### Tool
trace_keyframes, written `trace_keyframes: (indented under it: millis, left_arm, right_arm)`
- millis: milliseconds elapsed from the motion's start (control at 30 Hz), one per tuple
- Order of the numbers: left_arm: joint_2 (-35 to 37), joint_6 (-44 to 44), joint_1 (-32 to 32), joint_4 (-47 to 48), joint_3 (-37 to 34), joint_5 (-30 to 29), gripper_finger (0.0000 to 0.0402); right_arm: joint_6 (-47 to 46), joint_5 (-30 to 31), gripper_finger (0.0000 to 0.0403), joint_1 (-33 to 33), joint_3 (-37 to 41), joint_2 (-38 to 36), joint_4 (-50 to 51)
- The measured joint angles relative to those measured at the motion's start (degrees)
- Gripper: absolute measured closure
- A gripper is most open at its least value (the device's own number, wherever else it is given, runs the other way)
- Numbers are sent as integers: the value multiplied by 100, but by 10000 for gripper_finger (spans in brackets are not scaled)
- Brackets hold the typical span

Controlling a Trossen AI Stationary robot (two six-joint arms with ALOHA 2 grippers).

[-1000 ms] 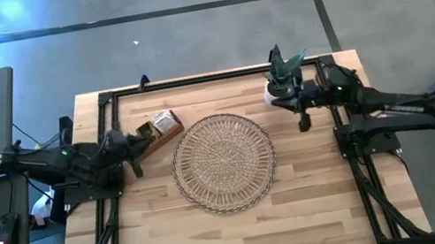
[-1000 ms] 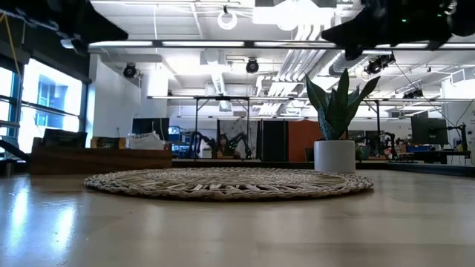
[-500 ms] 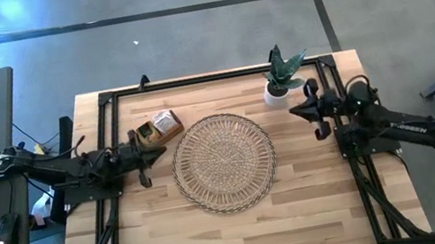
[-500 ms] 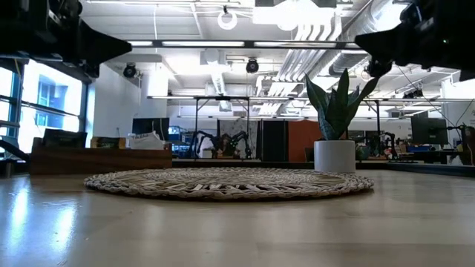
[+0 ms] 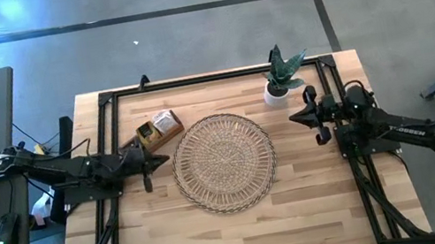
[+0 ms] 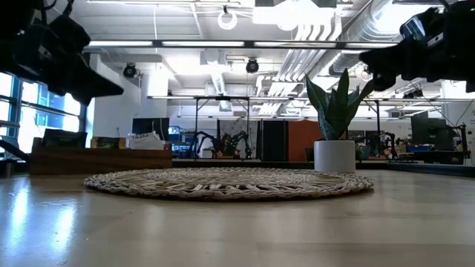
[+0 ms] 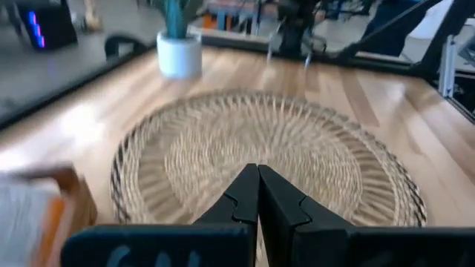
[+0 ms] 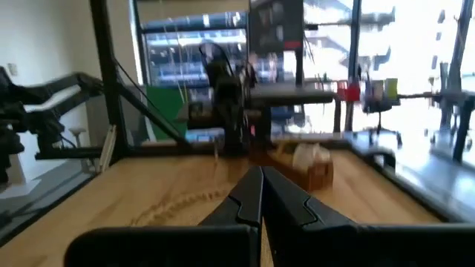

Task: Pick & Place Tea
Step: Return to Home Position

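Note:
The round woven tray lies flat at the table's middle, with nothing on it. Behind its left side stands the brown wooden box with pale tea packets in it. My left gripper hovers shut just left of the tray, pointing toward it nearly level. My right gripper hovers shut to the right of the tray, near the potted plant, and points across the table at the box. Neither gripper holds anything.
A potted plant in a white pot stands at the far right, close to my right gripper. A black metal frame runs along the table's edges. Bare wood stretches from the tray to the near edge.
Both grippers have come down toward the table, still shut. My left gripper has moved toward the tray's left rim. My right gripper has swung away from the plant, a little toward the near edge, and its arm has folded back toward the table's right.

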State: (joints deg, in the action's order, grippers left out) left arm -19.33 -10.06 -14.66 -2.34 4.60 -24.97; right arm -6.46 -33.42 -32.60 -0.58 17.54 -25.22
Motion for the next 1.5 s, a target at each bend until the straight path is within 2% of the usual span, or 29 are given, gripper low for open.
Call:
trace_keyframes:
  millis: [267, 1500]
  left_arm:
    - [-1, -839, 0, 876, 0, 170, 401]
    - [0, -826, 0, 963, 9, 164, 401]
  right_arm:
    - [-129, 11, 392, 0, 2, 0, 503]
    - [-59, 23, 391, 0, 5, 0, 532]
